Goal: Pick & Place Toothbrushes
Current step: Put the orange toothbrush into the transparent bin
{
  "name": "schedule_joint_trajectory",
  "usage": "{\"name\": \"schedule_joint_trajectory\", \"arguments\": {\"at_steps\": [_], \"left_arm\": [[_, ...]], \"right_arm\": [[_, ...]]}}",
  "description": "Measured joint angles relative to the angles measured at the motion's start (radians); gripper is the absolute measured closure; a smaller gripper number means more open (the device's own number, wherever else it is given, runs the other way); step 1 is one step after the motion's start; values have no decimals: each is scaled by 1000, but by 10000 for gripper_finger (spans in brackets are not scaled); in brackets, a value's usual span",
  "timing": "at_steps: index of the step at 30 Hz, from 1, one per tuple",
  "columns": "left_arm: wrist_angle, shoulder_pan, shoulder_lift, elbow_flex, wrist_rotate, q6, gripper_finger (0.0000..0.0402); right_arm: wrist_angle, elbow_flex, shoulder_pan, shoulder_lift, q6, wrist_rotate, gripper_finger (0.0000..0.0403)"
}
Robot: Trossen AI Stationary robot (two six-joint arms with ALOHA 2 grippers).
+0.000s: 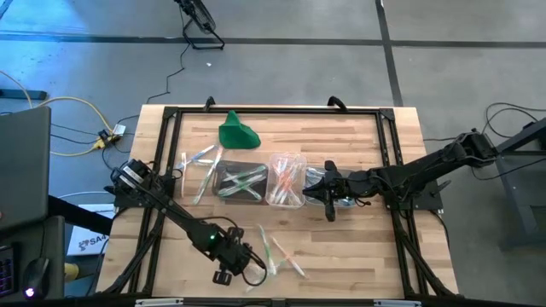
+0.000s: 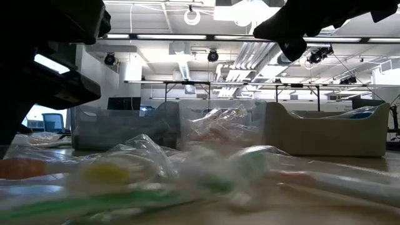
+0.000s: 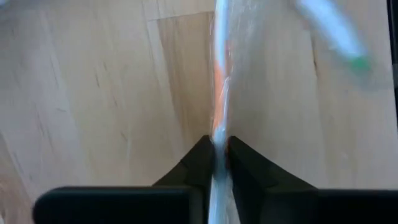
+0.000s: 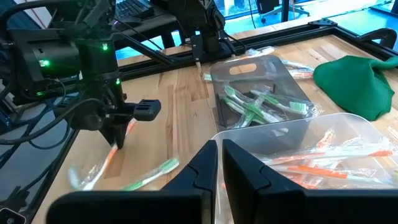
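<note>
Near the table's front edge my left gripper (image 1: 245,271) points steeply down, shut on an orange-and-white toothbrush (image 4: 104,163) in a clear wrapper. Other loose toothbrushes (image 1: 275,249) lie on the wood beside it, one of them green (image 4: 152,175), and more (image 1: 200,165) lie at the left. Three tubs stand in a row mid-table. One holds green toothbrushes (image 4: 264,106) and one holds orange ones (image 4: 329,158). My right gripper (image 4: 219,163) hovers shut and empty over the rightmost tub (image 1: 320,181). My left gripper pinches the wrapped orange toothbrush (image 3: 219,140) between its two fingers (image 3: 200,163), coming from above at a steep slant. The brush runs on past the fingertips along the table, and its free end (image 4: 87,180) lies on the wood.
A green cloth lump (image 1: 237,132) lies at the far side, behind the tubs. A black frame (image 1: 171,115) runs round the tabletop's edges. Bare wood shows to the left of my left gripper in the left wrist view.
</note>
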Motion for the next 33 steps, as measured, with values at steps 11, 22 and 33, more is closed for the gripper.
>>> {"name": "schedule_joint_trajectory", "arguments": {"at_steps": [11,22,33], "left_arm": [[-225,-2,7,86,112,21,377],[-768,-1,6,342,-4,28,378],[-1065,69,1,538,-215,50,378]], "right_arm": [[0,0,0,0,0,-4,386],[0,0,0,0,0,-5,386],[1,0,1,-6,-6,-130,386]]}}
